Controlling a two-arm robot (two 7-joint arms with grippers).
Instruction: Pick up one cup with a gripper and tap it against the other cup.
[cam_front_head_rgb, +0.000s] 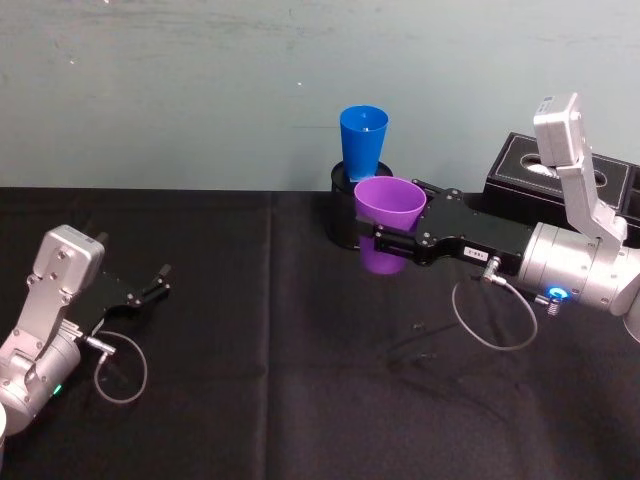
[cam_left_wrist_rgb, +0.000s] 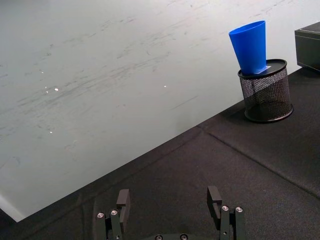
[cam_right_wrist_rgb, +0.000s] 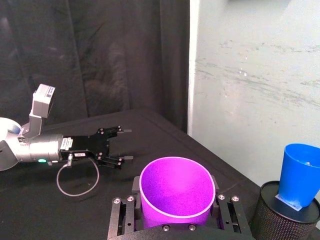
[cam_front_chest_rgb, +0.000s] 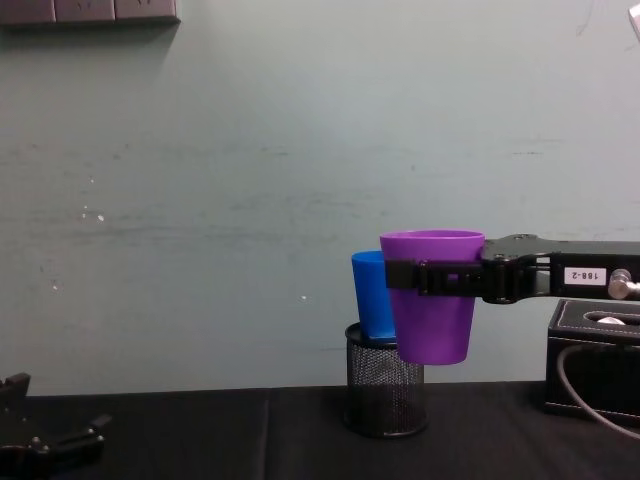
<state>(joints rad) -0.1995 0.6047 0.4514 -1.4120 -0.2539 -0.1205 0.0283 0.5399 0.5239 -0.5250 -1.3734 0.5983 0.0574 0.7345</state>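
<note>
The purple cup (cam_front_head_rgb: 390, 205) is held upright, clear of the desk (cam_front_head_rgb: 250, 380), and is clamped in the right pincer (cam_front_head_rgb: 380, 240). It is just beside the blue cup (cam_front_head_rgb: 362, 140), which is seated on a black mesh holder (cam_front_chest_rgb: 383, 395). The left pincer (cam_front_head_rgb: 160, 280) is parked low at the left, fingers apart.

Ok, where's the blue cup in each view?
Head: blue cup top centre, behind the purple cup.
Left wrist: cup against the wall, far beyond the left claw.
Right wrist: cup beyond the purple cup, by the wall.
Chest: cup centre, mostly behind the purple cup.
Shared landmark: the mesh pot it stands on.
</note>
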